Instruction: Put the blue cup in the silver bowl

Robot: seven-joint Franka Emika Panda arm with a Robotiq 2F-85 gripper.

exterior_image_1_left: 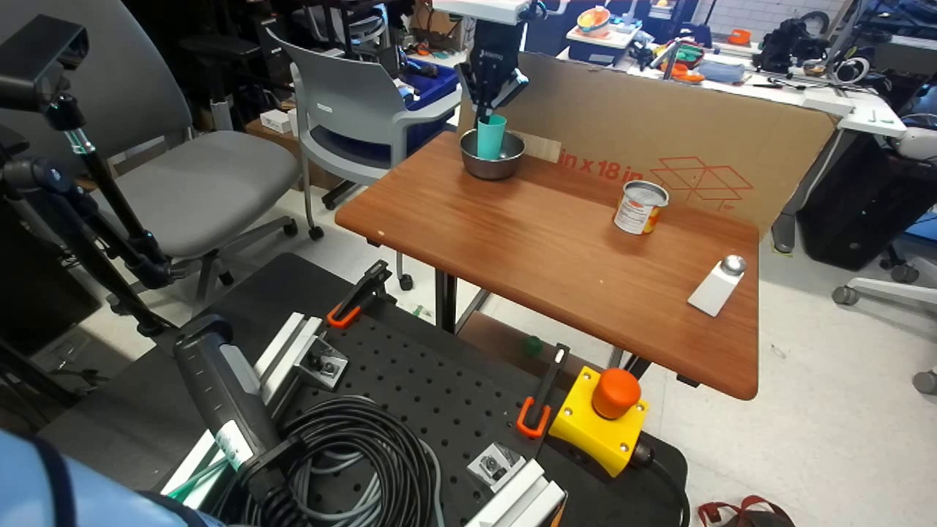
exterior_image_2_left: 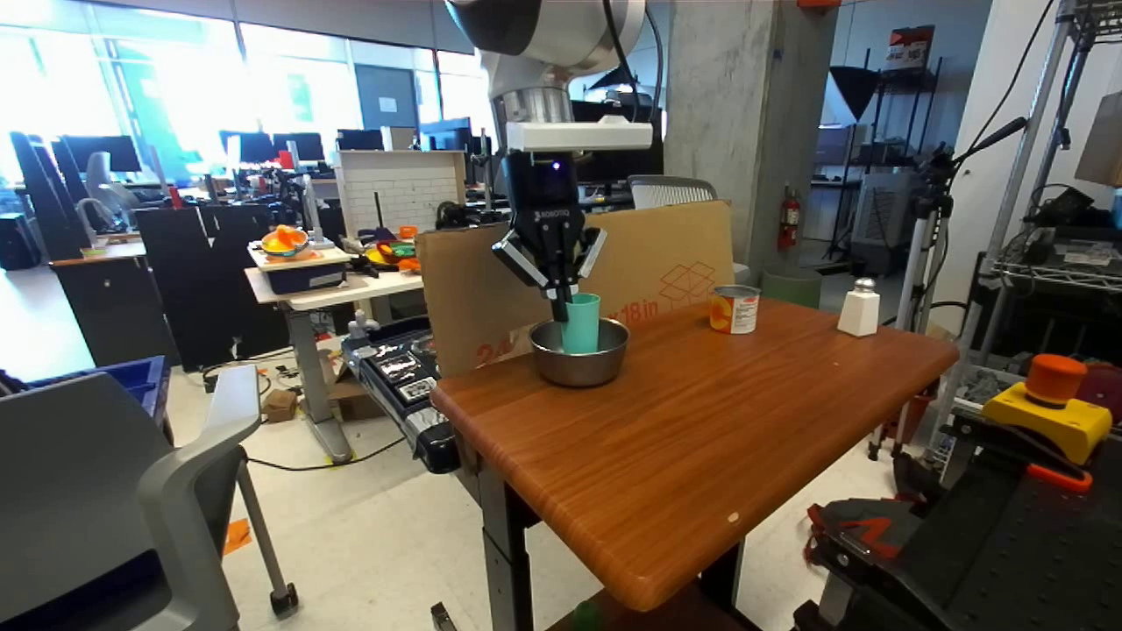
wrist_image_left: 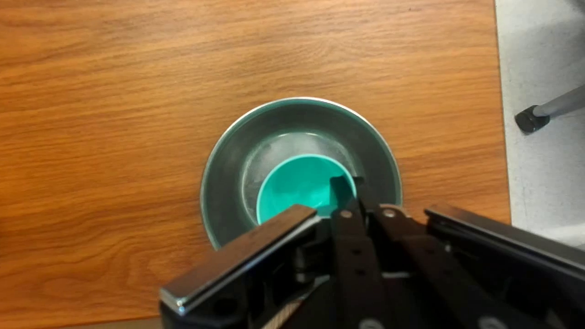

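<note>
- Pincer (wrist_image_left: 353,189) is filling wrist view's lower right, pinching blue cup (wrist_image_left: 297,187) by its wall.
- Silver bowl (exterior_image_1_left: 494,170), upper centre in an exterior view, is surrounding cup's lower part; can't tell if touching bottom.
- Insertion is looking done; only release is remaining.

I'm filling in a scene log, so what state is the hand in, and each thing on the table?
Silver bowl: mouth up.
Blue cup: mouth up, inside the silver bowl; whether it touches bottom is unclear.
Hand: shut on the blue cup's wall.
Can: upright; open or sealed, unclear.
White bottle: upright, top on.
</note>
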